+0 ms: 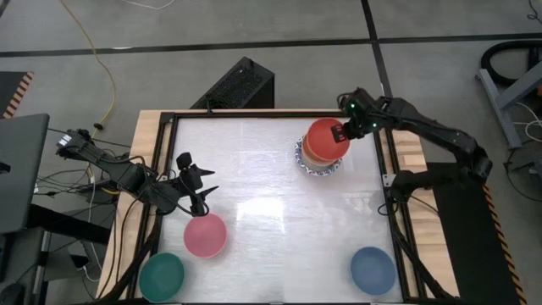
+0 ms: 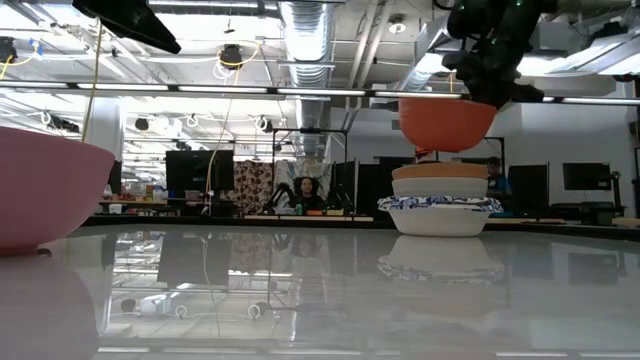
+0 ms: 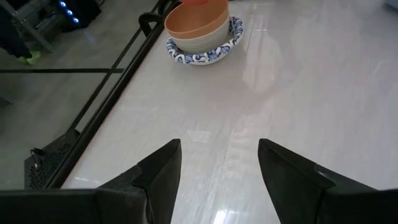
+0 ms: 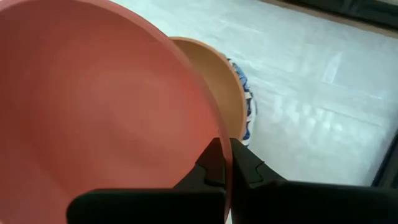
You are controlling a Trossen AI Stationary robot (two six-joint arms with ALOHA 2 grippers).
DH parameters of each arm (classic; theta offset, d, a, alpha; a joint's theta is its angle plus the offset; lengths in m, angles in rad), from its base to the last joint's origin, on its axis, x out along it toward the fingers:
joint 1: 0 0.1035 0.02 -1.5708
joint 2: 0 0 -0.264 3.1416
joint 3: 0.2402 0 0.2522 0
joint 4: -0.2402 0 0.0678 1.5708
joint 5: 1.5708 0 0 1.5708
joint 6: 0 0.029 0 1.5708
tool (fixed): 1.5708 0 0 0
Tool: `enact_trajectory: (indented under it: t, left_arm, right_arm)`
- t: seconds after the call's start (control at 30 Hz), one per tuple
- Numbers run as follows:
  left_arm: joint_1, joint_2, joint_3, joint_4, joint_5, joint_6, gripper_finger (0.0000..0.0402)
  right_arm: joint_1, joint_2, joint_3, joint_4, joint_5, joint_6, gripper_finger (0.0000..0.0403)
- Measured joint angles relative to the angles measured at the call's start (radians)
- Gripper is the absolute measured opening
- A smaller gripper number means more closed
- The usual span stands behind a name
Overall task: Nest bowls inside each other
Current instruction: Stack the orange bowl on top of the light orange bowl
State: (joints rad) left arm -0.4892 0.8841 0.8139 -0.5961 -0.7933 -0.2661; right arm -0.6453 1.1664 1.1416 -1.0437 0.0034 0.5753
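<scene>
The red bowl (image 1: 325, 137) hangs in the air above the stack of bowls (image 1: 320, 159) near the table's far right edge, its rim pinched between the fingers of the right gripper (image 4: 225, 163), which are closed on the bowl's wall. From table height the red bowl (image 2: 446, 122) sits clear of the stack (image 2: 440, 205), with a visible gap between its base and the topmost orange bowl (image 3: 196, 20). That stack has a blue-patterned white bowl (image 3: 200, 53) at the bottom and a cream one nested between.

The step in hand appears to be lowering the red bowl into the orange one. Doing it well likely means centring the red bowl directly over the stack first, since from above it looks slightly offset toward the far side, then descending straight and keeping the bowl level so its base seats inside rather than catching on the orange rim. Releasing only once the bowl rests would avoid a drop that might nudge the stack.

The left gripper (image 1: 191, 182) waits near the table's left edge with its fingers (image 3: 163, 174) spread apart and nothing between them, just beside the pink bowl (image 1: 205, 235). The green bowl (image 1: 161, 275) and blue bowl (image 1: 373, 269) lie at the near corners, well apart, still to be nested
</scene>
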Motion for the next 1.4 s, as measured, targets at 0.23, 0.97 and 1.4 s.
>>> enact_trajectory:
  t: [0.23,0.97,1.4]
  left_arm:
    - [0.0,0.0,0.0,0.0,0.0,0.0,0.0204]
    - [0.0,0.0,0.0,-0.025,0.0,-0.008,0.0204]
    - [0.0,0.0,0.0,-0.027,0.0,-0.014,0.0204]
  right_arm:
    - [-0.011,0.0,0.0,0.0,-0.01,0.012,0.0009]
    - [-0.087,0.178,0.0,0.003,-0.014,-0.035,0.0009]
    - [-0.107,0.18,0.0,0.017,-0.033,-0.06,0.0009]
